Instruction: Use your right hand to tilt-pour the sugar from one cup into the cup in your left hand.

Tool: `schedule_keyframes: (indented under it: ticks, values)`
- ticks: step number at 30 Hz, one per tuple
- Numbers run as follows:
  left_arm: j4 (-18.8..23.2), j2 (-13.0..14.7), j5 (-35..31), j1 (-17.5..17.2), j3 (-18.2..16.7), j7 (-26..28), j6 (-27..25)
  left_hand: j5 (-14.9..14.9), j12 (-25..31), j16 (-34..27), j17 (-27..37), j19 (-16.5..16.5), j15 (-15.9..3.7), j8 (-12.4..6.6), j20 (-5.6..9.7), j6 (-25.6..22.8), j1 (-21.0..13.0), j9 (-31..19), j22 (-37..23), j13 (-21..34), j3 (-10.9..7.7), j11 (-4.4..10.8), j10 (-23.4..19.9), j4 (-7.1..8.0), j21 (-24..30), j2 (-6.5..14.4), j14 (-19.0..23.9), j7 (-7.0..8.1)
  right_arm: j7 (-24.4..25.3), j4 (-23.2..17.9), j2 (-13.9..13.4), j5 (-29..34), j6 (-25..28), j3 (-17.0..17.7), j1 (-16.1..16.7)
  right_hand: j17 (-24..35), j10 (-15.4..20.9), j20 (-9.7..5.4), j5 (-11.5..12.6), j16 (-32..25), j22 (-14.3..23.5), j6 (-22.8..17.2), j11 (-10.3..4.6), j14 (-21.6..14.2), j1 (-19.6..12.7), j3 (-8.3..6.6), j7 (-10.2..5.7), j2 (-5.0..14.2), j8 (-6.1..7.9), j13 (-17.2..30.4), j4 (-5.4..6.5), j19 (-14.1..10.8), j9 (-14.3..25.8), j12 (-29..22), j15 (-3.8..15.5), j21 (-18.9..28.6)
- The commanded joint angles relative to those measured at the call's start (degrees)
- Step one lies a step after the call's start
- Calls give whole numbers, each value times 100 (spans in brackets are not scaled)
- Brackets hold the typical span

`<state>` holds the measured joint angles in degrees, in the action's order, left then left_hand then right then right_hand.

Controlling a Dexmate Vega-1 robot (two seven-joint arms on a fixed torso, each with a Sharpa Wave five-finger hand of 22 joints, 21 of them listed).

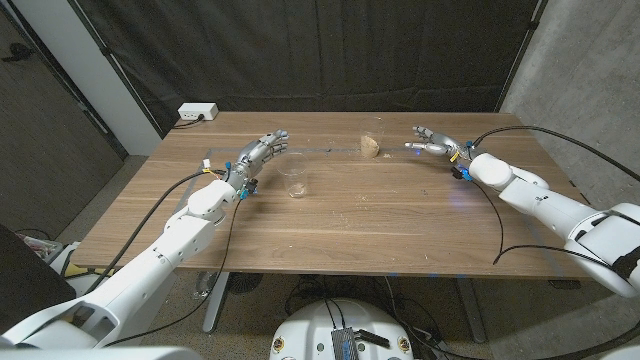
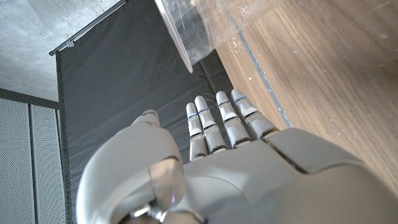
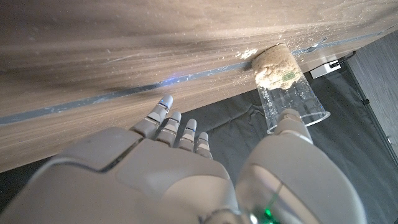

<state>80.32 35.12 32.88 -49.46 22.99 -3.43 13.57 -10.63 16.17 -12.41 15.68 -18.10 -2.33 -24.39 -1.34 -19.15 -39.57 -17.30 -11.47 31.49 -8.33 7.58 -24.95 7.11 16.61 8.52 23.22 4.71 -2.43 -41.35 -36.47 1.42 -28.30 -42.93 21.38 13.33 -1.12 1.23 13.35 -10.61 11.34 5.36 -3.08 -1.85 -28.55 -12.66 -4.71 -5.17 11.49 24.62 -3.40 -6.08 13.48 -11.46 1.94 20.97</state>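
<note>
A clear plastic cup with brown sugar in its bottom stands upright near the table's far edge, also seen as the sugar cup in the right wrist view. An empty clear cup stands left of centre; its rim shows in the left wrist view. My left hand hovers open just left of and behind the empty cup, fingers stretched out, apart from it. My right hand is open a short way right of the sugar cup, fingers pointing toward it, holding nothing.
A white power strip lies at the table's far left corner. A strip of blue tape runs across the wooden table near the cups. Black curtains hang behind. Cables trail from both arms.
</note>
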Motion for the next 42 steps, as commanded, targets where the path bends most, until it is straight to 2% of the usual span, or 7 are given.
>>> schedule_keyframes:
  ticks: [1,6,15,21,34,42]
  values:
    - [-152,-26,44,55,1,-106,61,-18,3,-26,16,4,-607,-5,3,-75,-3,-2,-14,15,-31,-3,-42,-2,-3,-26,57,-9,-38,69,180,67,101,-27,-105,1,-37,-5,16,-38,17,-17,5,46,20,-35,10,40,61,11,-34,56,3,-19,343,-20]
    - [-177,11,55,68,-15,-144,56,-18,-2,-25,11,8,-607,-2,1,-73,4,0,-14,17,-38,-6,-39,-6,-5,-28,57,-12,-79,293,331,73,55,-93,-230,0,-73,10,8,-38,19,-7,33,78,24,-37,20,50,66,7,-36,97,1,-19,325,-42]
    - [-260,20,87,130,-25,-231,66,-18,-4,-23,6,6,-597,0,3,-76,13,2,-14,20,-47,-9,-43,-10,-6,-31,56,-2,-170,230,427,112,127,-189,-344,-2,-95,31,-7,-44,21,3,53,110,36,-37,24,60,75,2,-39,133,-1,-33,297,-66]
    - [-326,7,99,157,-14,-286,83,-18,1,-19,1,10,-613,2,5,-79,21,3,-14,23,-55,-1,-63,-14,-8,-33,51,1,-316,329,456,138,-24,-263,-427,-3,-97,42,-14,-45,22,14,62,123,44,-34,28,60,75,0,-40,151,-2,-41,292,-77]
    - [-513,-29,104,267,29,-441,128,-19,3,-19,-9,12,-606,5,1,-86,35,6,-14,29,-71,-4,-82,-22,-12,-39,58,-2,-430,31,491,85,159,-254,-352,-8,-98,57,-35,-65,26,25,101,123,92,-8,33,38,84,-9,-38,150,-6,-67,288,-89]
    - [-589,-12,124,288,14,-516,169,-19,-3,-18,-13,14,-615,6,1,-89,41,7,-14,31,-80,2,-76,-26,-13,-39,59,-17,-460,-147,584,36,522,-231,-347,-23,-194,119,-50,-66,30,105,248,155,128,52,99,-70,67,-17,-69,172,-11,-62,197,-114]
